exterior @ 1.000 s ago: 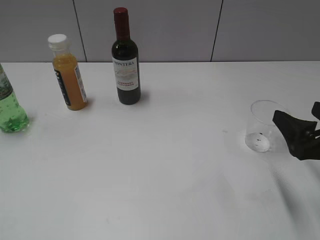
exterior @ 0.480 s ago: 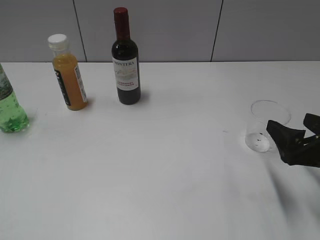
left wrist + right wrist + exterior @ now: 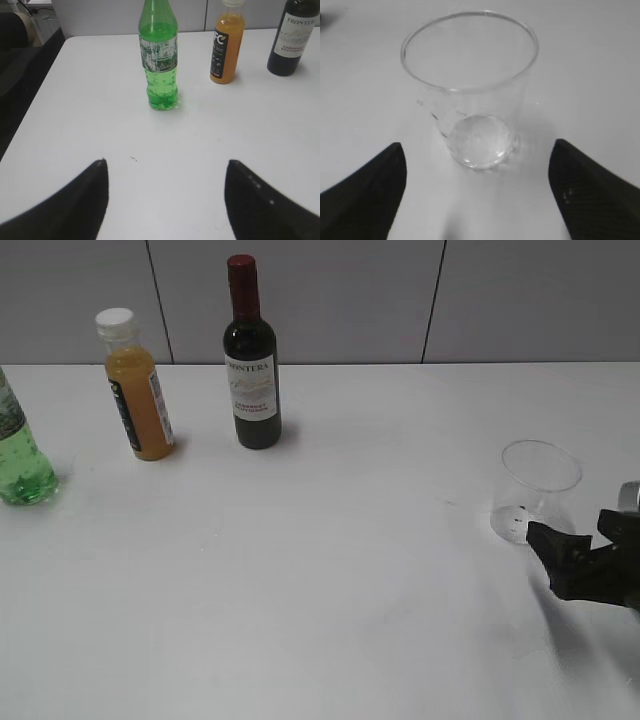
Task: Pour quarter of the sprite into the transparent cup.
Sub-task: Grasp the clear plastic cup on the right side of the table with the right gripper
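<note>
The sprite (image 3: 18, 460) is a green see-through bottle at the far left table edge, cut off by the frame. In the left wrist view it (image 3: 159, 60) stands upright, ahead of my open, empty left gripper (image 3: 166, 165). The transparent cup (image 3: 536, 488) stands upright at the right. My right gripper (image 3: 580, 535) is open just in front of and to the right of the cup, not touching it. In the right wrist view the cup (image 3: 472, 85) stands empty just ahead of the open jaws (image 3: 477, 150).
An orange juice bottle with white cap (image 3: 136, 385) and a dark wine bottle with red top (image 3: 250, 355) stand at the back left. Both show in the left wrist view, orange juice bottle (image 3: 227, 42) and wine bottle (image 3: 295, 37), right of the sprite. The white table (image 3: 330, 570) meets a grey wall.
My right gripper has come down close to the cup, and now sits lower in the exterior view. The cup and the bottles have not moved.
</note>
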Robot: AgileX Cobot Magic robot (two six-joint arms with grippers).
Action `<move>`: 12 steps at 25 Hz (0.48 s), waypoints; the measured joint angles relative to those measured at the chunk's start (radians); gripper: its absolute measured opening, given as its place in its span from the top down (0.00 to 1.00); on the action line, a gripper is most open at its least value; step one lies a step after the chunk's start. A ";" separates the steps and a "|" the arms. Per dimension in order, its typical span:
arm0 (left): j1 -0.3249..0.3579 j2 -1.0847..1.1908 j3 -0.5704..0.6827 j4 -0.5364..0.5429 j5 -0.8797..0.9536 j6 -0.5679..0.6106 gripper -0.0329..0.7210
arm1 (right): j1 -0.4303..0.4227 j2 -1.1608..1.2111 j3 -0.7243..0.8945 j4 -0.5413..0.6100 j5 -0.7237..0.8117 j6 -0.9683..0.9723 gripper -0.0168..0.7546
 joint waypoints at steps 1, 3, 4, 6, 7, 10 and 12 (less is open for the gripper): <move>0.000 0.000 0.000 0.000 0.000 0.000 0.22 | 0.000 0.010 -0.001 0.000 -0.001 0.000 0.08; 0.000 0.000 0.000 0.000 0.000 0.000 0.22 | 0.000 0.033 -0.006 -0.002 -0.001 -0.002 0.08; 0.000 0.000 0.000 0.000 0.000 0.000 0.22 | 0.000 0.043 -0.008 -0.003 -0.001 -0.002 0.08; 0.000 0.000 0.000 0.000 0.000 0.000 0.22 | 0.000 0.065 -0.011 -0.010 -0.001 -0.002 0.08; 0.000 0.000 0.000 0.000 0.000 0.000 0.22 | 0.000 0.072 -0.013 -0.012 -0.001 -0.002 0.08; 0.000 0.000 0.000 0.000 0.000 0.000 0.22 | 0.000 0.091 -0.020 -0.013 -0.001 -0.002 0.08; 0.000 0.000 0.000 0.000 0.000 0.000 0.22 | 0.000 0.096 -0.029 -0.014 -0.001 -0.002 0.08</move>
